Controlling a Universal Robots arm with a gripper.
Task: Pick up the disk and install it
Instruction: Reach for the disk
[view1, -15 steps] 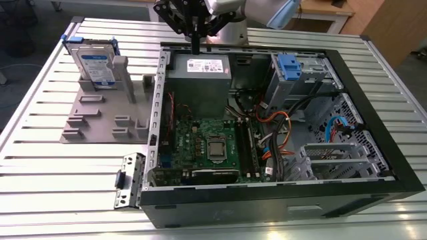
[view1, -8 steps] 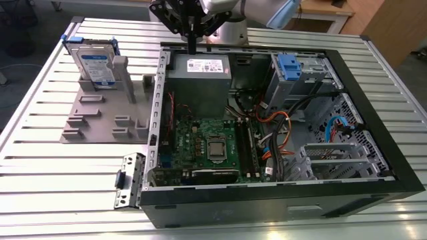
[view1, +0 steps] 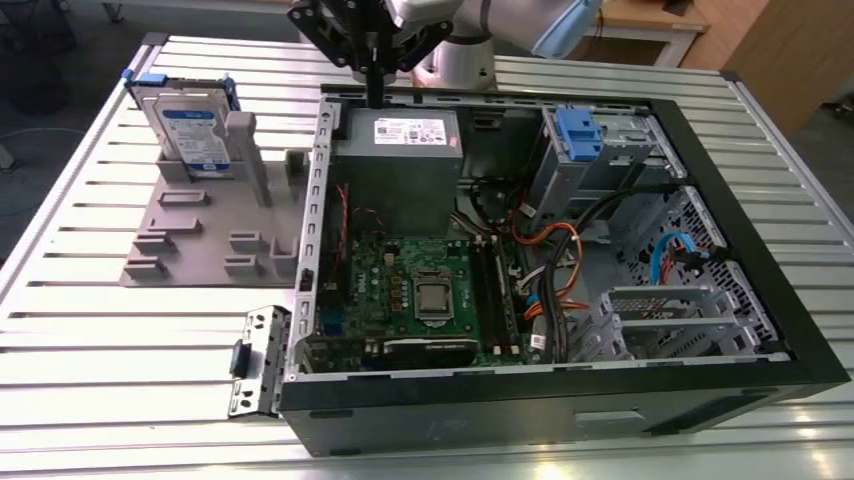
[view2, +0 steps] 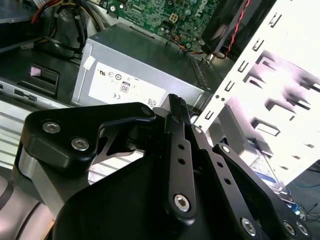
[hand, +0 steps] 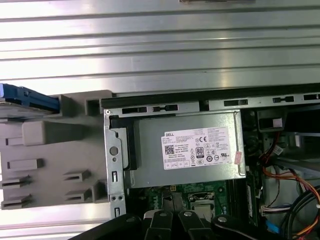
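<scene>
The disk (view1: 194, 125) stands upright on its edge in a slot of a grey holder plate (view1: 200, 235) at the exterior view's left, its white-and-blue label facing forward and its blue carrier frame around it. In the first wrist view its blue edge (hand: 30, 97) shows beside the holder. My gripper (view1: 375, 95) hangs above the far rim of the open computer case, to the right of the disk and apart from it. Its black fingers (view2: 177, 107) are shut together with nothing between them.
The open computer case (view1: 747, 330) lies on a slatted metal table (view1: 80, 330). Inside are a grey power supply box (view1: 396, 160) with a white sticker, a green motherboard (view1: 414, 295), cables and a drive bay with a blue tab (view1: 577, 135). A small bracket (view1: 260, 360) lies by the case's near left corner.
</scene>
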